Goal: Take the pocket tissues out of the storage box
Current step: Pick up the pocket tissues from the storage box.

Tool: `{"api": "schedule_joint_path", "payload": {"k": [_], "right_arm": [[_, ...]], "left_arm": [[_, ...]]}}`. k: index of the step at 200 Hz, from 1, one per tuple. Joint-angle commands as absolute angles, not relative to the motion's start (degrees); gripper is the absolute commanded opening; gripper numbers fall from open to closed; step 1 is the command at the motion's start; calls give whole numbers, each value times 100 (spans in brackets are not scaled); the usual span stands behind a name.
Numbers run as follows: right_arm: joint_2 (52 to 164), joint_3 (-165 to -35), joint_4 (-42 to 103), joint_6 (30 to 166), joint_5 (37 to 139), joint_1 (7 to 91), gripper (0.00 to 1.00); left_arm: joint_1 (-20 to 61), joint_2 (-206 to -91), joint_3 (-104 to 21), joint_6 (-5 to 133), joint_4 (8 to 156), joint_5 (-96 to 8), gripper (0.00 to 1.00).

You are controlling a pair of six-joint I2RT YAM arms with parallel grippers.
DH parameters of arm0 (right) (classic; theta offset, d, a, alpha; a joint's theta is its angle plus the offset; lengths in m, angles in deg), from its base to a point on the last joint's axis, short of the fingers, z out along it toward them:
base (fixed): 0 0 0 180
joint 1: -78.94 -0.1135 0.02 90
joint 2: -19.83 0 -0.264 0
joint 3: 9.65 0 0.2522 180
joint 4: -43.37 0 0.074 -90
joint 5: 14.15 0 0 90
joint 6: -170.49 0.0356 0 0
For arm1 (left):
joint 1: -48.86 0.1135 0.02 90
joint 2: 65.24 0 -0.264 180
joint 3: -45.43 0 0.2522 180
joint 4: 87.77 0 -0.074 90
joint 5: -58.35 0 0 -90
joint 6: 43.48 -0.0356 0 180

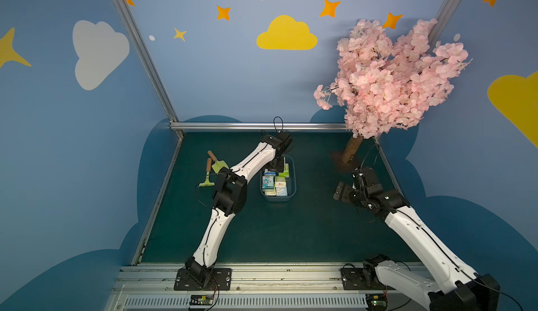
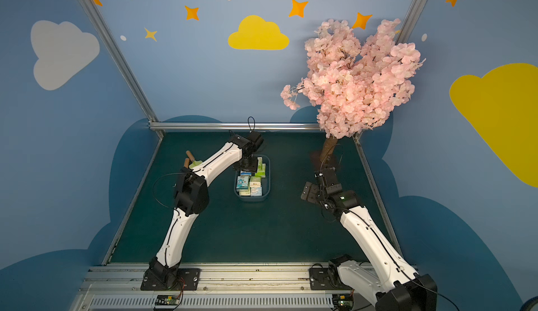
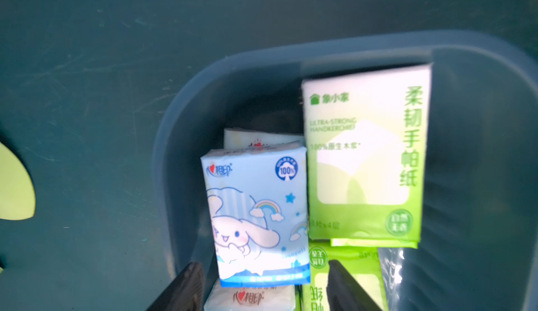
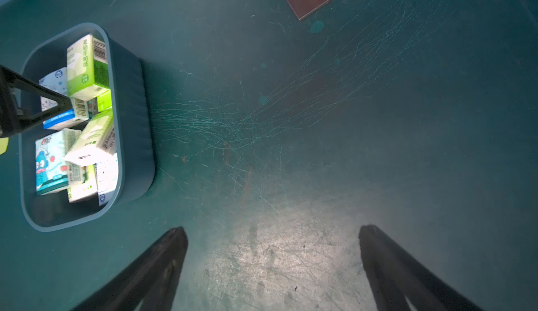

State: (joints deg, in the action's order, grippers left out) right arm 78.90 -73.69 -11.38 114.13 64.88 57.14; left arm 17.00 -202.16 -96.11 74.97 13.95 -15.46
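From the lower right of a top view the right arm (image 1: 422, 239) slants up-left, its jaws spread wide over the counter (image 1: 305, 231). At frame centre the storage box (image 1: 293, 190) lies with its long axis running up the frame, the pocket tissues (image 1: 275, 185) jumbled inside. The left arm (image 1: 253, 159), elbow bent, dips into its far end, jaws half-narrowed astride a blue cartoon pack (image 3: 256, 216), slim gaps either side.

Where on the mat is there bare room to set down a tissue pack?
Free: the mat between the storage box and the right gripper, and between box and front rail. Crowded: under the left arm, by the garden tools.
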Motion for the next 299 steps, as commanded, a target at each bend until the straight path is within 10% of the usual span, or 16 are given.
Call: {"api": "schedule_joint_path", "payload": {"k": [1,299], "right_arm": [[7793,-7333,-1169,11424,6434,5766,98],[8127,-7410,-931,11506,6855,5926,98]], "left_arm": [[1757,-20367,-9731,7638,1246,-1632,68],[1932,-19060,-9175,7638,1508,-2099,51]]}}
